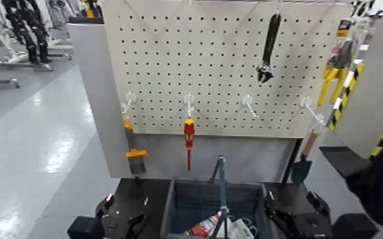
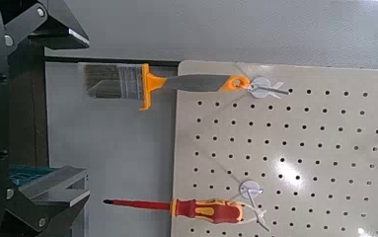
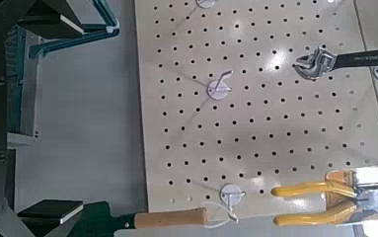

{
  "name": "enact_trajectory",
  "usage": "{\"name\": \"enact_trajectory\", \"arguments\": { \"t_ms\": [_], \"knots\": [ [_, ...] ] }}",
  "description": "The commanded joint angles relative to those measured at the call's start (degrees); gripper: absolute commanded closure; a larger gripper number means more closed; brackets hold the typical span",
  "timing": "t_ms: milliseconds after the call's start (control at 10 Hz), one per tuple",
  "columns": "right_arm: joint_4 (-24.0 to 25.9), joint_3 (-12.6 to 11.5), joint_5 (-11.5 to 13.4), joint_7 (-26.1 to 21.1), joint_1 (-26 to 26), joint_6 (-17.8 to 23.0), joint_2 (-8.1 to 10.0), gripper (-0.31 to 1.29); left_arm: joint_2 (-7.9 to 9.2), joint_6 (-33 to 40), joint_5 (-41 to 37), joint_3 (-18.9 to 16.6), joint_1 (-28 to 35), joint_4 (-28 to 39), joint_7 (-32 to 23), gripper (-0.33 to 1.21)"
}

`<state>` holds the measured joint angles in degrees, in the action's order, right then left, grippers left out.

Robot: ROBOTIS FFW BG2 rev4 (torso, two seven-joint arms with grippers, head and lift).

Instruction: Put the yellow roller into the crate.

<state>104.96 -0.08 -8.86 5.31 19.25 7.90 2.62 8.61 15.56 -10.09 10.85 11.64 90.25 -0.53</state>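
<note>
Smooth wooden trowel handle (image 3: 172, 218)

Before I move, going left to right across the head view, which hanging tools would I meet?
Paintbrush, red-and-yellow screwdriver, adjustable wrench, green trowel, yellow-handled pliers.

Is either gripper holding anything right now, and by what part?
Nothing is held: the left gripper and right gripper both have their jaws apart, with nothing between them.
</note>
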Motion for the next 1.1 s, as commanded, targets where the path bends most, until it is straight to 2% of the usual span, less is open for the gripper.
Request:
{"name": "enact_trajectory", "arguments": {
  "t_ms": [100,400,1100],
  "knots": [
    [-0.6,0.4,1.0,-1.6,1.8,2.8,-0.51,0.08,0.00,0.0,0.0,-0.1,0.1,0.0,0.0,0.22],
    [-0.8,1.0,1.9,-2.2,3.2,4.5,-0.69,0.09,0.09,0.1,0.0,-0.1,0.1,0.0,0.0,0.22],
    [-3.4,1.7,2.0,-4.0,3.8,7.3,-0.78,0.09,0.00,0.1,0.0,0.0,0.0,-0.3,0.0,0.22]
  ]
}}
